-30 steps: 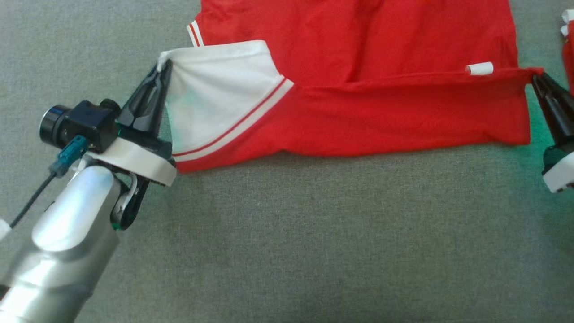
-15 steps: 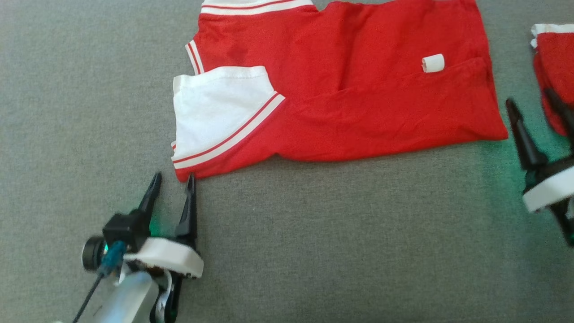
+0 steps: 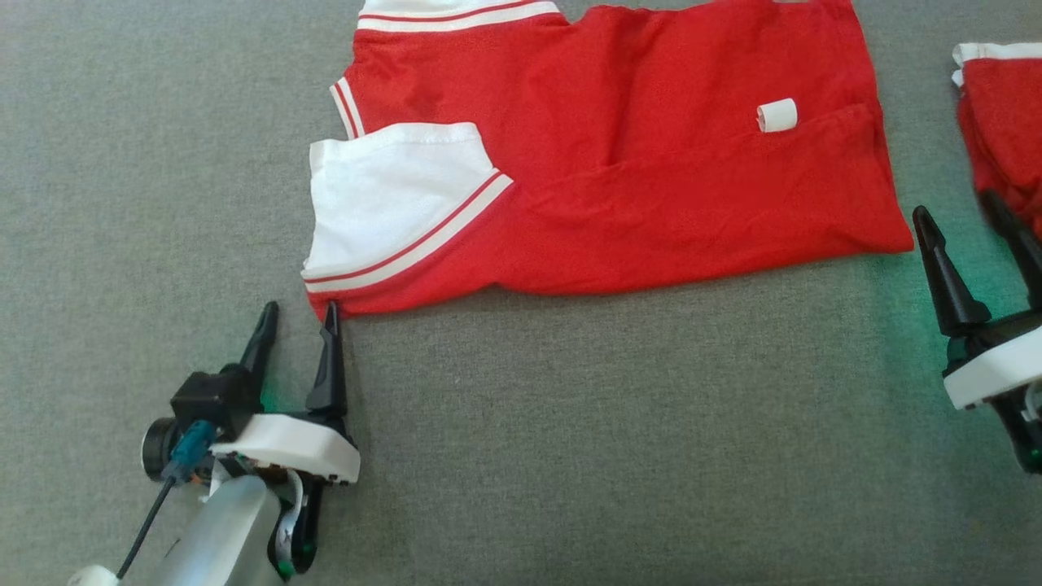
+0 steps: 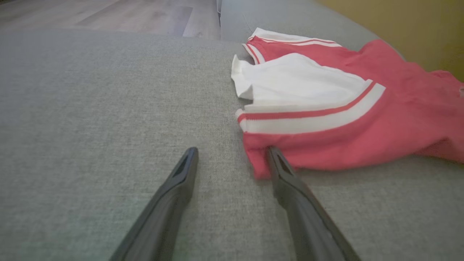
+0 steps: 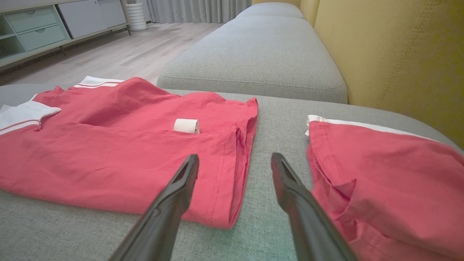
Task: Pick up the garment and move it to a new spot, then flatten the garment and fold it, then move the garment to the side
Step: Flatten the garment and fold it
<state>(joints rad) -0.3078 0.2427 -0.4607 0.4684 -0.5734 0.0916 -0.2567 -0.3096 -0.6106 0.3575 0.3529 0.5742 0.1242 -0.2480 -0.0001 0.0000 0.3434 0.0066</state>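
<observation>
The left gripper (image 3: pixel 299 309), jaws wide and empty, sits at the sleeve corner of the garment (image 3: pixel 651 179), perhaps touching; the right gripper (image 3: pixel 954 207), equally wide, stands beside its opposite hem.

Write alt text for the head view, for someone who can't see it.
A red shirt with a white sleeve lies partly folded on a grey cushion. The open left claw sits at its near-left corner, the open right claw between it and a second red garment.

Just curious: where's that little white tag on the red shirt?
Head view: the white tag lies on the red shirt, toward its right end, at the fold edge.
</observation>
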